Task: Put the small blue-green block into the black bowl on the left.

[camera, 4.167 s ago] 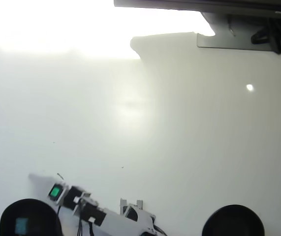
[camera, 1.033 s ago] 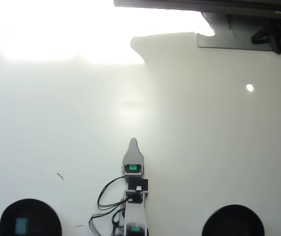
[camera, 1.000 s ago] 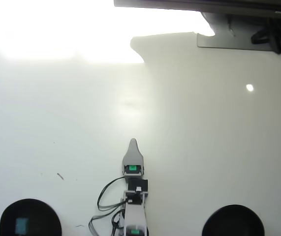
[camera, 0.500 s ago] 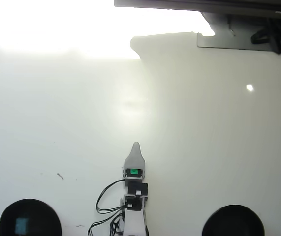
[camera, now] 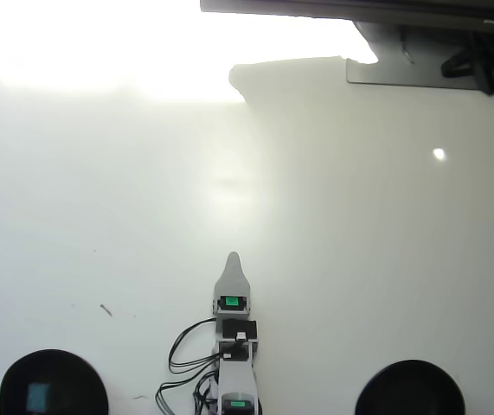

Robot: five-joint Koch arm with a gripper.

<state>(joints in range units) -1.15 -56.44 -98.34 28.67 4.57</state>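
Overhead view: the small blue-green block (camera: 37, 398) lies inside the black bowl (camera: 53, 367), well left of the gripper (camera: 233, 258), whose single visible tip hides its jaw state. Likely light, soft sponge; pinch its short sides.

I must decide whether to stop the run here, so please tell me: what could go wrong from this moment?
The blue-green block lies inside the black bowl on the view's left, so any further grasp there could pull it out. The arm's loose cable loops onto the table and might snag. Glare whitens the far side, hiding anything there.
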